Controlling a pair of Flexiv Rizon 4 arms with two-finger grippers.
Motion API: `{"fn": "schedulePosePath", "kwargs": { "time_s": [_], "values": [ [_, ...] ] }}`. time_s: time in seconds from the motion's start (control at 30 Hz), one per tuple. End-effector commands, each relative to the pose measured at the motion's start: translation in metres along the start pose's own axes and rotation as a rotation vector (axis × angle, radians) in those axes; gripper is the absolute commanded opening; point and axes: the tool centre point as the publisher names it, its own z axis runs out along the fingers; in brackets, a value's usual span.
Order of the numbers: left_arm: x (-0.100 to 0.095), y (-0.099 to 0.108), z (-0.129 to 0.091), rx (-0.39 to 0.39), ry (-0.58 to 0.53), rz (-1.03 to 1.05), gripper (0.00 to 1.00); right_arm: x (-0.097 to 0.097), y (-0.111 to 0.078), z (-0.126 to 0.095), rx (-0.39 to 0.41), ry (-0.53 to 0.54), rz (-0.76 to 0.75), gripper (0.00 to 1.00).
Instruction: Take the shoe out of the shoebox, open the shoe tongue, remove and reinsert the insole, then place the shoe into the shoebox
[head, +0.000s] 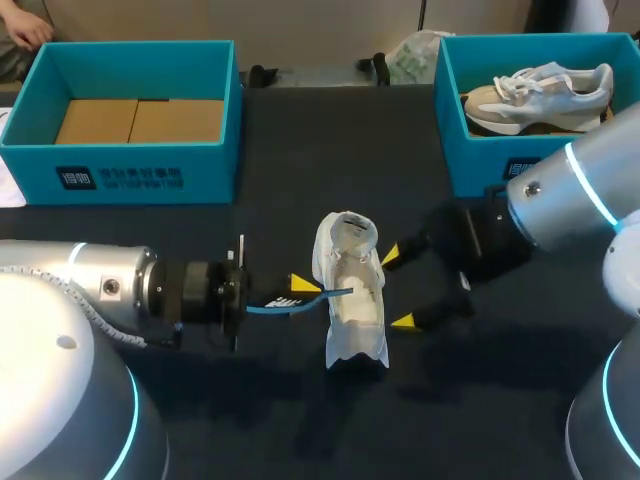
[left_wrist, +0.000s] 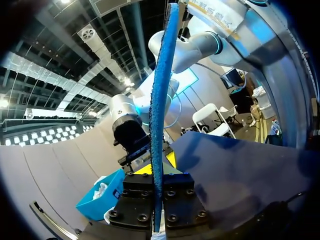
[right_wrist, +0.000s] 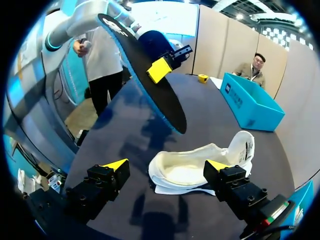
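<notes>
A white shoe (head: 352, 300) sits on the black table at the middle, its mouth spread wide. My left gripper (head: 300, 290) is shut on a flat insole (head: 285, 303) with a blue edge, just left of the shoe; the insole's far end reaches over the shoe's mouth. In the left wrist view the insole (left_wrist: 159, 115) stands edge-on in the gripper (left_wrist: 158, 167). My right gripper (head: 397, 288) is open on the shoe's right side. In the right wrist view the shoe (right_wrist: 200, 167) lies between the open gripper (right_wrist: 166, 165)'s fingers, untouched, with the insole (right_wrist: 145, 75) hanging above.
An empty teal shoebox (head: 130, 165) stands at the back left. A second teal shoebox (head: 480, 160) at the back right holds another white and beige shoe (head: 540, 92). A crumpled bag (head: 412, 55) lies at the far edge.
</notes>
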Motion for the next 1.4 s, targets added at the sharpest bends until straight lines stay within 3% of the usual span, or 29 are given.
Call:
{"fn": "schedulePosePath", "kwargs": {
  "time_s": [0.03, 0.43, 0.63, 0.9, 1.0, 1.4],
  "values": [
    [0.001, 0.002, 0.003, 0.000, -0.003, 0.001, 0.00, -0.005, 0.003, 0.006, 0.008, 0.006, 0.001, 1.00],
    [0.001, 0.002, 0.003, 0.000, -0.003, 0.001, 0.00, -0.005, 0.003, 0.006, 0.008, 0.006, 0.001, 1.00],
    [0.001, 0.002, 0.003, 0.000, -0.003, 0.001, 0.00, -0.017, -0.008, 0.018, 0.102, -0.101, -0.095, 1.00],
    [0.001, 0.002, 0.003, 0.000, -0.003, 0.001, 0.00, -0.029, -0.011, 0.031, 0.131, -0.147, -0.119, 1.00],
    [0.001, 0.002, 0.003, 0.000, -0.003, 0.001, 0.00, -0.032, -0.008, 0.027, 0.196, -0.149, -0.096, 1.00],
    [0.001, 0.002, 0.003, 0.000, -0.003, 0.001, 0.00, -0.031, -0.006, 0.024, 0.195, -0.177, -0.091, 1.00]
  ]
}}
